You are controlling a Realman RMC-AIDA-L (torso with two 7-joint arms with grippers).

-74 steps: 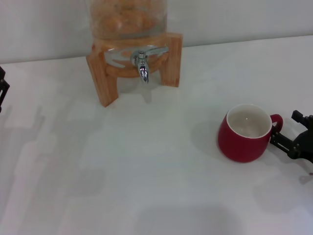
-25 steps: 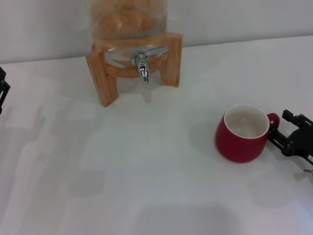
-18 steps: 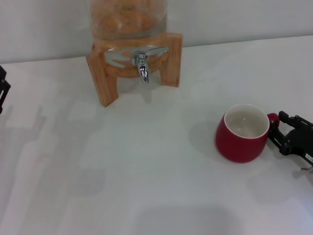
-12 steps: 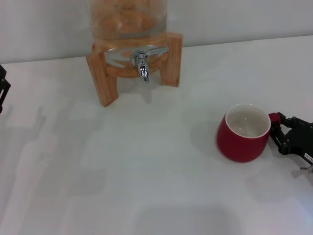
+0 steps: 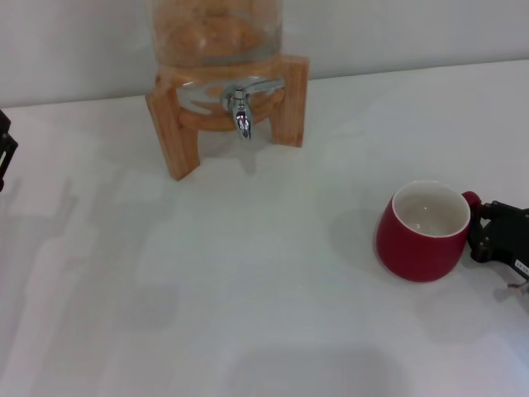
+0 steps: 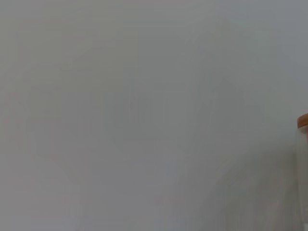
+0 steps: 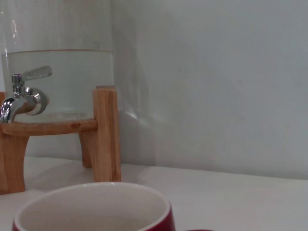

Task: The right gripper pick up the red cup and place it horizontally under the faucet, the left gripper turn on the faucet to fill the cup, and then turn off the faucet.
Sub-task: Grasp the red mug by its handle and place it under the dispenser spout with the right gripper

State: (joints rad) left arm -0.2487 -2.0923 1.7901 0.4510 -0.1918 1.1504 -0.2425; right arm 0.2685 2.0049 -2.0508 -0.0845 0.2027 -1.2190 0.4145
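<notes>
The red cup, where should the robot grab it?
Probably by its small loop handle, coming in from the robot's right. The red cup stands upright with the handle pointing at the right pincer, already there; the round body looks too wide.

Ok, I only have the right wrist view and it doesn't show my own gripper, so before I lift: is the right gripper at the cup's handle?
Observer: Yes, the head view shows the right gripper right at the handle side of the red cup. It is closing on the handle.
Operator: Where's the cup relative to the spout?
Observer: To the right of the faucet and nearer the robot, not under it.
Operator: And the other arm?
Observer: The left gripper is at the head view's far left edge, well away from the faucet.
</notes>
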